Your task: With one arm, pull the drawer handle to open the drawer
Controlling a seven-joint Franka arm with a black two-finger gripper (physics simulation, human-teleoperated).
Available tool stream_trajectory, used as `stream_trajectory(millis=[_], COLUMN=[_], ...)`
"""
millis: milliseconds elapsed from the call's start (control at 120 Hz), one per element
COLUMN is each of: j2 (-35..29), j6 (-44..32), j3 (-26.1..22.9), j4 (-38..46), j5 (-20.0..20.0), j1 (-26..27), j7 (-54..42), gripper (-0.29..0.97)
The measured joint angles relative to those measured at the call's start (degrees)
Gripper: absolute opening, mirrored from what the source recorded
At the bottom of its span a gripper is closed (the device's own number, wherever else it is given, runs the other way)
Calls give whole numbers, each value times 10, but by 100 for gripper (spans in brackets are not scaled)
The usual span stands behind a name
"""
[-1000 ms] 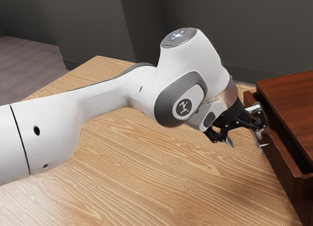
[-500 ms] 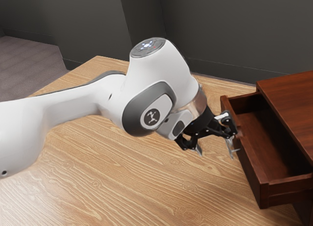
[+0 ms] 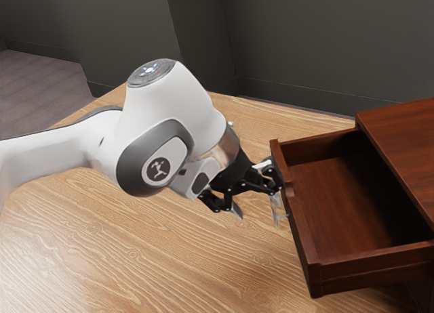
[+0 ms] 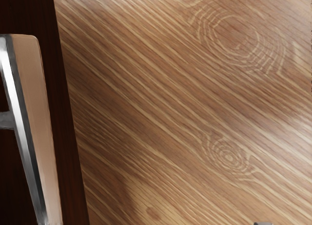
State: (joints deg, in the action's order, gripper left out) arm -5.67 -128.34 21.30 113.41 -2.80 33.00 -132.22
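Observation:
A dark red-brown drawer (image 3: 342, 208) stands pulled well out of its cabinet (image 3: 403, 133) at the exterior view's right, its inside bare. A silver bar handle (image 3: 277, 208) sits on the drawer's front panel (image 3: 297, 221). My black gripper (image 3: 257, 206) is right at that handle, open, its fingers spread wide, with the far one against the bar and the other hanging free over the table. In the wrist view the metal handle (image 4: 27, 137) runs along the dark drawer front (image 4: 66, 137), close under my hand.
The light wooden table (image 3: 156, 259) stretches under the arm and toward the exterior view's left. The white arm (image 3: 156, 143) comes in low across it. Dark walls and a grey floor lie behind.
My hand has drawn back toward the exterior view's left, and the drawer has slid out with it, from barely open to far out.

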Motion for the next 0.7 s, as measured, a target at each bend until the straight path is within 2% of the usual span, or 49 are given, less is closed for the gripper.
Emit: stream_trajectory(millis=[75,200,233,267,358,483,517,558,600,642,700], j2=[-15,-79,-86,-76,-57,-27,-26,-27,-27,-26,-22], j6=[-1,3,13,40,138,235,256,278,298,314,333], j3=[46,60,61,64,73,65,41,-24,-86,-120,-139], j4=[-1,-5,-30,-90,-214,-259,-262,-264,-265,-267,-268], j5=[2,4,4,4,4,4,4,8,21,32,41], j1=[44,60,58,48,-28,-137,-181,-261,-320,-347,-365], j7=[0,1,3,13,68,161,183,212,241,269,308], gripper=[57,62,63,63,65,66,67,67,67,67,67])
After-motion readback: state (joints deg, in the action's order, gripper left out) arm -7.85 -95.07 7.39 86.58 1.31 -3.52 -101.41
